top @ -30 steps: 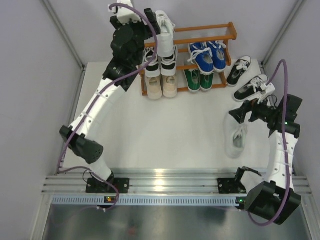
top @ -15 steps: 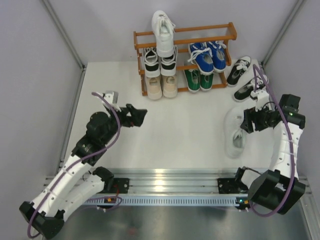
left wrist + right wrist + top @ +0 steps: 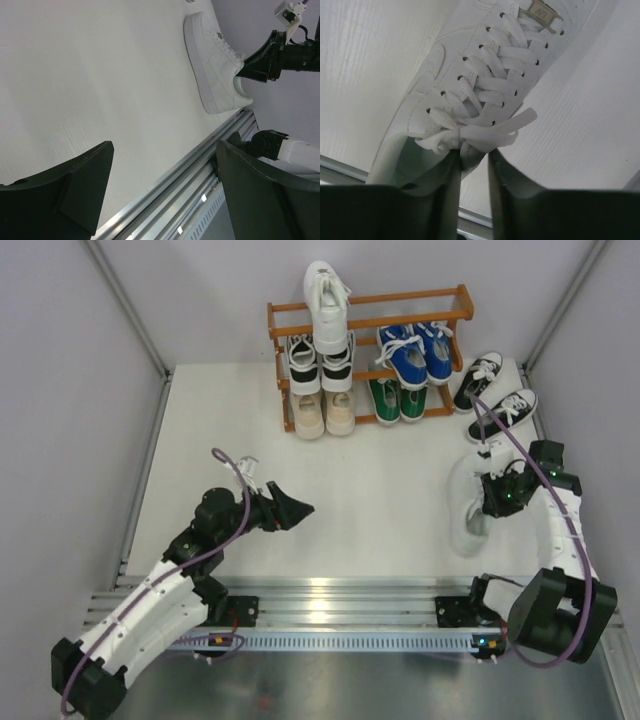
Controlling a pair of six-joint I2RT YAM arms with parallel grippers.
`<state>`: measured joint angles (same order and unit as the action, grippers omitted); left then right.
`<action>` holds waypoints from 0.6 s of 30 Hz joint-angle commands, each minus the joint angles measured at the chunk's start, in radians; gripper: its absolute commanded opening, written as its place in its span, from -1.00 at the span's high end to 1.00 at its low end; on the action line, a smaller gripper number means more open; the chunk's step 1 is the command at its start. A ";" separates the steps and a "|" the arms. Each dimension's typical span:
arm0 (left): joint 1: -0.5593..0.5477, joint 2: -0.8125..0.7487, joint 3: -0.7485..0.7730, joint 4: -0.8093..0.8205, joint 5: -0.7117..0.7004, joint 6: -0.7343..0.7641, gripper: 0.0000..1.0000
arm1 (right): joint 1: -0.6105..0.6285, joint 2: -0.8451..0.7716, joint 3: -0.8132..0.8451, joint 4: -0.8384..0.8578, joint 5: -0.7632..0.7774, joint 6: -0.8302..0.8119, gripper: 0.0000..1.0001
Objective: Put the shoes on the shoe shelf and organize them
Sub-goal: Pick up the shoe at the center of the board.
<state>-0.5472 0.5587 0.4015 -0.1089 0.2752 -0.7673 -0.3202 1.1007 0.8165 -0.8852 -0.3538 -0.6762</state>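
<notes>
The shoe shelf [image 3: 452, 302] stands at the back. One all-white shoe [image 3: 328, 302] sits on its top tier, with black [image 3: 320, 360], blue [image 3: 418, 350], beige [image 3: 325, 412] and green [image 3: 398, 398] pairs below. The other white shoe [image 3: 462, 510] lies on the table at the right, also visible in the left wrist view [image 3: 212, 65]. My right gripper [image 3: 490, 498] is shut on its collar by the lace bow [image 3: 472, 155], one finger inside the shoe and one outside. My left gripper [image 3: 295, 508] hangs open and empty over the near left table [image 3: 164, 145].
Two black sneakers [image 3: 478, 378] [image 3: 505, 412] lie on the table right of the shelf, just behind my right arm. A metal rail [image 3: 330, 598] runs along the near edge. Grey walls close in the table on both sides.
My left arm pulled back from the shelf to the near left, leaving a white shoe on the top tier. My right gripper lowered onto the other white shoe and closed on it.
</notes>
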 commanded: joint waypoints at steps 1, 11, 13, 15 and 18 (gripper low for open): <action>-0.061 0.123 0.013 0.201 0.079 -0.092 -0.75 | 0.044 0.014 -0.005 0.134 0.052 0.053 0.70; -0.519 0.544 0.259 0.359 -0.407 -0.104 -0.70 | 0.067 -0.146 0.110 0.042 -0.203 0.119 1.00; -0.560 0.613 0.342 0.412 -0.458 -0.101 -0.64 | 0.095 -0.180 0.119 0.060 -0.247 0.156 1.00; -0.583 0.707 0.426 0.446 -0.496 -0.076 -0.59 | 0.147 -0.199 0.122 0.086 -0.272 0.219 1.00; -0.623 0.819 0.554 0.456 -0.565 -0.003 -0.53 | 0.230 -0.226 0.119 0.147 -0.275 0.303 1.00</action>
<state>-1.1397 1.3155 0.8326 0.2321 -0.1658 -0.8333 -0.1585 0.9195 0.8692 -0.8680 -0.5144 -0.4915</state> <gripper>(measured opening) 0.776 0.044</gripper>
